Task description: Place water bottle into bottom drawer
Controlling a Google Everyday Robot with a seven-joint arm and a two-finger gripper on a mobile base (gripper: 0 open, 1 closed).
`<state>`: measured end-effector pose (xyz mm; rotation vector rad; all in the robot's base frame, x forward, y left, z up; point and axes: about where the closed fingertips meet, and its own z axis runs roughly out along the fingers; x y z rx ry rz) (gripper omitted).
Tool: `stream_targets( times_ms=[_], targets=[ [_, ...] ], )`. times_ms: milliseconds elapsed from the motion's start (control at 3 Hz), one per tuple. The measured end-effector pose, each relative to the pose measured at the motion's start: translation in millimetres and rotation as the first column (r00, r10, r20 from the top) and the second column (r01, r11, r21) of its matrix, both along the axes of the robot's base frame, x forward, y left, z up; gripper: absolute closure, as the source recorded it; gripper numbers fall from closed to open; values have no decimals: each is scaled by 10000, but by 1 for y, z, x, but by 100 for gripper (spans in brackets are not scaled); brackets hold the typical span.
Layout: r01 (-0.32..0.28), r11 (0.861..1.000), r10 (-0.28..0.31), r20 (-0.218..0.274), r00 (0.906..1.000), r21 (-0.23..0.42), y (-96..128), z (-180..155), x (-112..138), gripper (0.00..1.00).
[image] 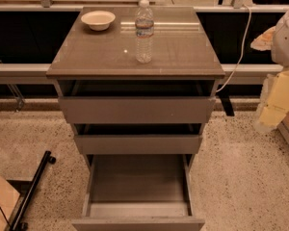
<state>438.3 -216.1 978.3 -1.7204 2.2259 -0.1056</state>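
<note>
The water bottle (144, 32) is clear plastic with a white cap and a pale label band. It stands upright on the grey-brown cabinet top (183, 52), near the middle. The bottom drawer (137, 182) is pulled far out below, and its grey inside holds nothing. My arm shows as a white and pale yellow shape at the right edge, partly cut off. My gripper (275, 107) hangs there, level with the upper drawers, well to the right of the cabinet and apart from the bottle.
A white bowl (98, 19) sits at the back left of the cabinet top. The top drawer (135, 109) and middle drawer (137, 143) are each pulled out a little. A black pole (33, 189) and cardboard (0, 196) lie on the speckled floor at lower left. A white cable (241, 47) hangs at the right.
</note>
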Motion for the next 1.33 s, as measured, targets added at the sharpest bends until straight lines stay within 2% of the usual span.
stream_targets(
  times_ms=[333, 667, 1000, 1333],
  targets=[
    [0, 10000, 0, 0, 10000, 0, 0, 0, 0, 0],
    [-173, 9998, 172, 29, 9998, 110, 8, -3, 22, 0],
    [-631, 9977, 626, 193, 9979, 256, 27, -5, 57, 0],
    [-1308, 9875, 1237, 813, 9890, 883, 60, 7, 107, 0]
  ],
)
